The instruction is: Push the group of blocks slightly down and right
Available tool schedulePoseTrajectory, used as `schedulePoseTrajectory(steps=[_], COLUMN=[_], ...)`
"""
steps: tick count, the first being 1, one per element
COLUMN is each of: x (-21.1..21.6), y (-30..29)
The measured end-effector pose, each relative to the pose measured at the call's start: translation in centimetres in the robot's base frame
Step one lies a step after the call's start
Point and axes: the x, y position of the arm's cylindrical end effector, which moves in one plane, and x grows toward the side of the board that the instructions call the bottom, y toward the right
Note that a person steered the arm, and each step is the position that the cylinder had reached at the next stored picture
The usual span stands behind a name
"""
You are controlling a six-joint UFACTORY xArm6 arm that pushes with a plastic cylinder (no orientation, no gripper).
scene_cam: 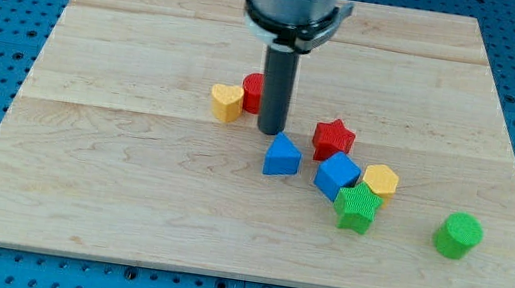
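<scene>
A: Item one, nearest the view's bottom: the pale wooden board (123, 236), its lower strip bare. Over to the view's right, a green cylinder block (458, 236), well apart from the rest.

B: Item two, the group itself — the task's thing, sitting just right of the board's middle. We list a green star-shaped block (357, 209), a yellow hexagonal block (381, 181) just above it, a blue cube block (337, 174) touching the green star, a blue triangular block (282, 157) to their left, and a red star-shaped block (333, 139) behind.

A: Item three, farther back: my tip (271, 130), just above and left of the blue triangle, no gap showing. We carry no claw, so there is nothing to report as apart or together — only the rod. Behind it, a red block (253, 92), shape half hidden, and a yellow heart-shaped block (227, 102) to its left.

B: Step in hand, as we judge it: lined up on the group's upper-left side, push not yet landed. Next calls for a short diagonal stroke toward the view's bottom right, centred so the blue triangle carries the others and does not slip aside.

A: Room: open board below and right of the group; the green cylinder stands in that direction, the right edge beyond it. "Slightly" suits.
</scene>
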Motion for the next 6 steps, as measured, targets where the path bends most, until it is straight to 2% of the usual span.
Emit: schedulePoseTrajectory(steps=[2, 3, 4, 5, 6], x=[5.2, 5.2, 1.2, 0.4, 2.7], y=[-0.7, 1.7, -0.7, 0.6, 3.2])
